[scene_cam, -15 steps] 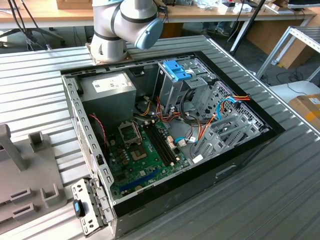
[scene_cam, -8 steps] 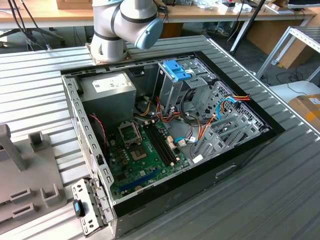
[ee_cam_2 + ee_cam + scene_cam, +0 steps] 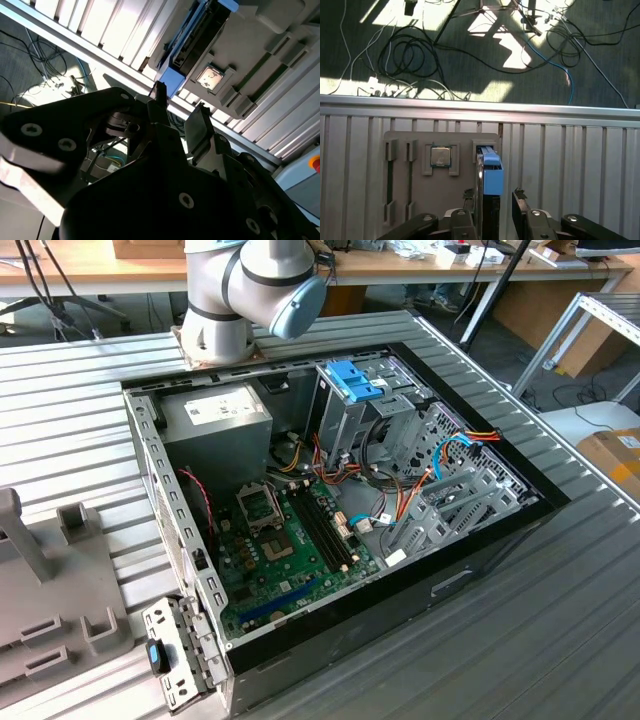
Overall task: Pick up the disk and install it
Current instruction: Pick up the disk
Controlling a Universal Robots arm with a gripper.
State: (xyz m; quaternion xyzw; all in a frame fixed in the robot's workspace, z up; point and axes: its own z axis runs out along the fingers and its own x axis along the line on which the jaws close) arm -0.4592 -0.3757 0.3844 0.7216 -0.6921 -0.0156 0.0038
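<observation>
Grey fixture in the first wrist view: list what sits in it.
The disk stands on edge in one slot, a square chip lies in the next pocket. The disk and the hand hide that slot's inside.

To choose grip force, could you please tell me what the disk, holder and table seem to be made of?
Disk: blue end looks like moulded plastic, matte and evenly coloured; the black body is too shadowed to tell. Holder: matte grey with soft-edged pockets, probably plastic. Table: ribbed silvery slats with a dull sheen, likely aluminium.
</observation>
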